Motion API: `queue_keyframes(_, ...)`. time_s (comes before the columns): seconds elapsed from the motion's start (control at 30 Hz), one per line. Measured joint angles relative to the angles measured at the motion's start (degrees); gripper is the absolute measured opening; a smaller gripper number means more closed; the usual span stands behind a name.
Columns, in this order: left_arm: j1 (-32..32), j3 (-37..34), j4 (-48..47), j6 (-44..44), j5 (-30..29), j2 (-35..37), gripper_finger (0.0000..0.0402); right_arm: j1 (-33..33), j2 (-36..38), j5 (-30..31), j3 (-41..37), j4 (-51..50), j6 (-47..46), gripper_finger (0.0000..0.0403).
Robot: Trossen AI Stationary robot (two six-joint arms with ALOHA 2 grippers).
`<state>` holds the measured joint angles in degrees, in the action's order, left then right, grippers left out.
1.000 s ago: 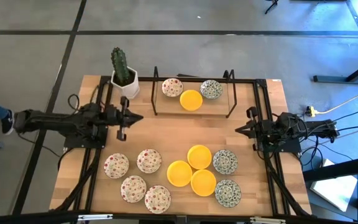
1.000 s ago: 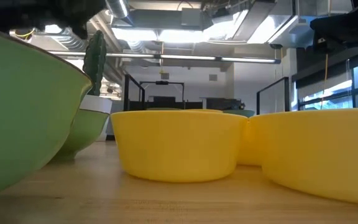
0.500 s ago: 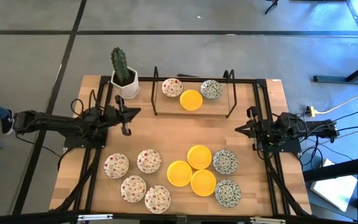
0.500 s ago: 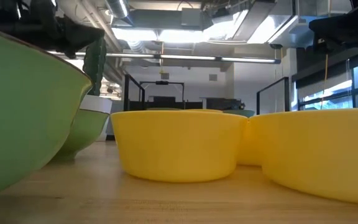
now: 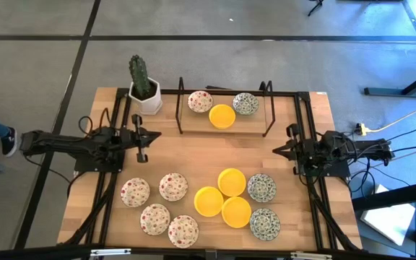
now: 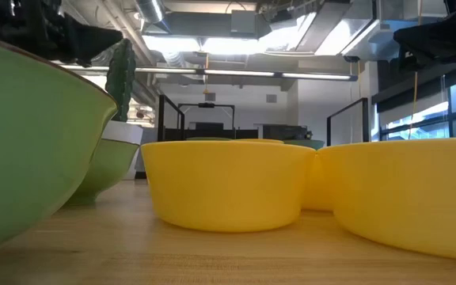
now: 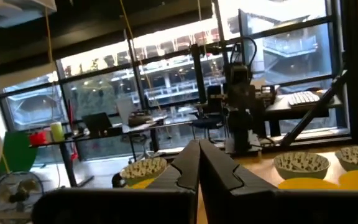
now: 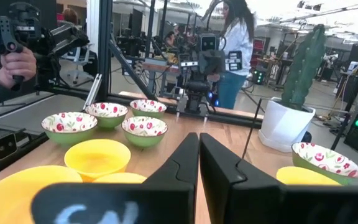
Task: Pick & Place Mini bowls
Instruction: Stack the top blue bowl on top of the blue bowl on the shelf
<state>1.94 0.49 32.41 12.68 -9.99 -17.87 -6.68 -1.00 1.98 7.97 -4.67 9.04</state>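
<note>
**Both claws idle above the tabletop, mini bowls waiting**

From my remote station I see the left claw (image 5: 150, 136) with its fingers pressed together and holding nothing, poised over bare wood on the tabletop (image 5: 193, 148). The right claw (image 5: 277, 151) faces it across the middle, also closed and empty. Between the two claws and nearer the front edge lie the mini bowls (image 5: 222, 195): four red-speckled ones (image 5: 159, 204) on the left claw's side, three yellow ones (image 5: 222, 196) in the centre, two green-grey ones (image 5: 263, 206) on the right claw's side. Beyond the claws, three more bowls sit inside a black wire rack (image 5: 224, 110), beside a potted cactus (image 5: 143, 87).
</note>
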Motion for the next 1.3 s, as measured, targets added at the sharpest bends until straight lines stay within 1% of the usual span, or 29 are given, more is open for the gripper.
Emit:
queue_keyframes(0.17,-3.1,0.0,-4.9,1.3,-0.4,6.3,0.0002,0.0,0.0,0.0,0.0,0.1,0.0,0.0017)
queue_keyframes(0.27,-4.8,0.0,-8.4,1.8,-0.8,8.8,0.0002,0.0,0.0,0.0,0.0,0.1,0.0,0.0017)
queue_keyframes(0.43,-6.1,0.0,-12.5,0.0,-8.1,9.3,0.0002,0.0,0.0,0.0,0.0,0.1,0.0,0.0017)
queue_keyframes(0.53,-6.1,0.0,-13.7,-1.5,-10.4,9.3,0.0002,0.0,0.0,0.0,0.0,0.1,0.0,0.0017)
queue_keyframes(0.8,-6.1,0.0,-13.4,-1.6,-10.6,9.3,0.0003,0.0,0.0,-0.1,0.0,0.1,0.0,0.0017)
queue_keyframes(0.97,-6.2,0.0,-13.5,-0.7,-10.2,9.3,0.0004,0.0,0.0,-3.0,0.0,0.1,-1.0,0.0017)
queue_keyframes(1.3,-7.1,0.0,-12.4,0.5,-9.4,9.3,0.0008,0.0,0.0,-3.1,0.0,1.5,0.0,0.0017)
